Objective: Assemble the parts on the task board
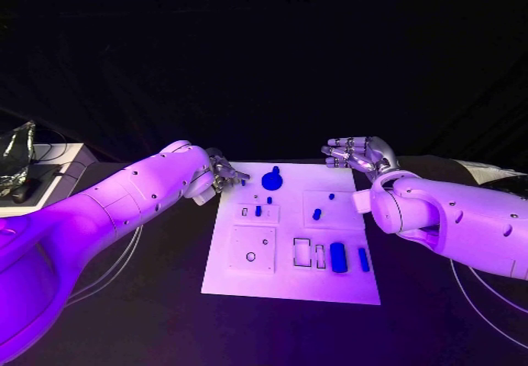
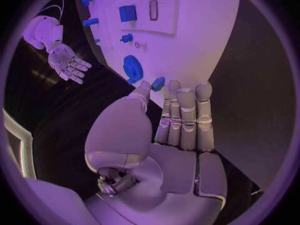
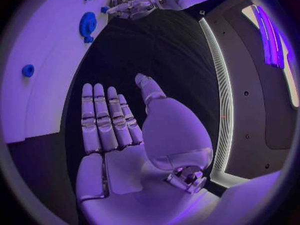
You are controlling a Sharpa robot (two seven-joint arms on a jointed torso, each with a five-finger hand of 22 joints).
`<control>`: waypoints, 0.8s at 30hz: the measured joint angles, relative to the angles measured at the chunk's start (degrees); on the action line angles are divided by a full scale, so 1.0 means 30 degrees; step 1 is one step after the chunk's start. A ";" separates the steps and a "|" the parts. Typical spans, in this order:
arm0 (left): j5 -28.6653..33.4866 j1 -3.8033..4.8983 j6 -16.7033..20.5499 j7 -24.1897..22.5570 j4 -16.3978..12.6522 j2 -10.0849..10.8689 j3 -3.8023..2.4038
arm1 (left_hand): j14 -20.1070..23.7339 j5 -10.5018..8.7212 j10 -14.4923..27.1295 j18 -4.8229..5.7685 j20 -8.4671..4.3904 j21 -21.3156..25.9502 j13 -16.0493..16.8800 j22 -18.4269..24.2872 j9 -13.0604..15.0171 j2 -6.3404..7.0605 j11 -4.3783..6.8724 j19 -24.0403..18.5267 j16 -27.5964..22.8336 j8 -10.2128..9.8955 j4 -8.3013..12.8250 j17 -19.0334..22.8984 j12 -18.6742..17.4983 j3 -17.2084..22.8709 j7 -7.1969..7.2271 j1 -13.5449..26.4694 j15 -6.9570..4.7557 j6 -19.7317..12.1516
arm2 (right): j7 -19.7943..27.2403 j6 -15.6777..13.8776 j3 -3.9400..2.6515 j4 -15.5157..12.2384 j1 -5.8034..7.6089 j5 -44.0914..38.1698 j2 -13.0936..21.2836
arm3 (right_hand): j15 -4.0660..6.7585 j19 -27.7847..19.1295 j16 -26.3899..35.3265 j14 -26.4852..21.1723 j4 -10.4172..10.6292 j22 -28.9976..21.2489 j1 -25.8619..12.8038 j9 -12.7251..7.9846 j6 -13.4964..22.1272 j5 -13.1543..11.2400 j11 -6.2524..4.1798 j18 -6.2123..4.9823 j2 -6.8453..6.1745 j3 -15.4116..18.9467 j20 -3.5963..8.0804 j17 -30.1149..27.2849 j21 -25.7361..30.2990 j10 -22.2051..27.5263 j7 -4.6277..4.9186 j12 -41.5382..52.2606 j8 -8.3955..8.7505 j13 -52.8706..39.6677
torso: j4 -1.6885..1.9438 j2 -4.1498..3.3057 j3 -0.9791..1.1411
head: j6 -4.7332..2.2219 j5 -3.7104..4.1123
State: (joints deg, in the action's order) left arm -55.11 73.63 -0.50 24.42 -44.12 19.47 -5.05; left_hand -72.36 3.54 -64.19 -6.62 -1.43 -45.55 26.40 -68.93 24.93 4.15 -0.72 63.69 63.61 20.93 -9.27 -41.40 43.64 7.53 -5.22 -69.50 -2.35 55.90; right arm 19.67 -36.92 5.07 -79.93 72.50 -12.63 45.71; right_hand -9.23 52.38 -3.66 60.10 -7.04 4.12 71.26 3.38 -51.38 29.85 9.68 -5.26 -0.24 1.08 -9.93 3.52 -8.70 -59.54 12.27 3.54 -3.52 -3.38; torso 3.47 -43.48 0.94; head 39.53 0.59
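Looking down from the head view, we see the white rectangular task board (image 1: 291, 284) lying in the middle of the black table (image 1: 143, 320). Our left hand (image 1: 220, 177) sits at the board's far left corner, and our right hand (image 1: 358, 155) hovers just beyond its far right corner. A round blue gear-like part (image 1: 272, 181) stands near the far edge, and a long blue block (image 1: 338, 258) sits in the near right area beside a thinner blue bar (image 1: 363, 259).

From the left wrist view, our left hand (image 2: 178, 130) keeps its fingers straight and together, holding nothing, its thumb tip next to a small blue part (image 2: 158, 83), just beside the gear-like part (image 2: 132, 68).

From the right wrist view, our right hand (image 3: 125, 135) lies flat and spread, palm bare, holding nothing, over the dark table beside the board (image 3: 44, 80).
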 measured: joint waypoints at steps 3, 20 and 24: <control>0.0076 0.0004 0.0003 0.0000 0.0007 -0.0008 0.0000 | 0.0007 0.0000 0.0000 0.0000 0.0000 0.0000 -0.0005 -0.0010 -0.0002 -0.0164 -0.0001 0.0000 0.0061 0.0000 0.0134 -0.0010 0.0000 0.0057 0.0000 -0.0120 -0.0007 0.0000 | 0.0000 0.0000 0.0000 0.0005 0.0001 -0.0002 -0.0006 | 0.0000 0.0000 0.0000 0.0000 0.0000 0.0000 0.0000 0.0000 0.0000 0.0000 0.0000 -0.0001 0.0000 0.0000 0.0000 0.0000 0.0000 0.0000 0.0000 0.0000 0.0000 0.0000 | 0.0000 0.0000 0.0002 | 0.0002 0.0002; 0.0246 0.0017 -0.0007 -0.0035 0.0002 -0.0035 0.0006 | 0.0070 0.0000 0.0066 0.0000 0.0000 -0.0058 -0.0066 -0.0221 0.0040 -0.1019 0.0066 0.0000 0.0133 0.0001 0.0704 -0.0073 -0.0133 0.0078 0.0150 -0.0770 -0.0068 0.0149 | -0.0008 0.0007 0.0000 0.0045 0.0002 -0.0100 -0.0022 | 0.0000 0.0000 0.0000 0.0000 0.0000 0.0000 0.0000 0.0000 -0.0001 0.0000 0.0000 0.0000 0.0000 0.0001 0.0000 0.0000 0.0000 0.0000 -0.0001 0.0000 0.0000 0.0000 | 0.0005 -0.0002 0.0004 | 0.0026 0.0020; 0.0282 0.0038 -0.0015 -0.0075 -0.0009 -0.0043 0.0005 | 0.0116 -0.0003 0.0059 0.0000 -0.0010 -0.0096 -0.0124 -0.0302 0.0025 -0.1414 0.0074 0.0010 0.0208 -0.0001 0.1116 -0.0108 -0.0297 0.0621 0.0279 -0.1165 -0.0114 0.0279 | -0.0010 0.0011 -0.0001 0.0053 0.0002 -0.0117 -0.0028 | 0.0000 0.0000 0.0000 -0.0001 0.0000 0.0000 0.0000 0.0000 -0.0001 0.0000 0.0000 -0.0001 0.0000 0.0000 0.0000 0.0000 0.0000 0.0000 -0.0001 0.0000 0.0000 0.0001 | 0.0007 -0.0002 0.0002 | 0.0037 0.0031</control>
State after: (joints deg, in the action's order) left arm -54.27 73.75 -0.54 24.20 -44.15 19.35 -5.03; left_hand -72.01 3.53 -64.02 -6.61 -1.46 -45.84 26.03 -69.84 25.00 -0.09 -0.50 63.72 64.24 20.93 -5.92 -41.73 42.75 9.39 -4.38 -73.00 -2.69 56.74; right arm 19.64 -36.89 5.07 -79.77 72.51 -12.98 45.62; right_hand -9.23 52.38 -3.66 60.09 -7.04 4.12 71.26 3.38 -51.38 29.85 9.68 -5.26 -0.23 1.08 -9.93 3.52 -8.70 -59.54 12.27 3.54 -3.52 -3.38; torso 3.49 -43.49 0.94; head 39.64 0.69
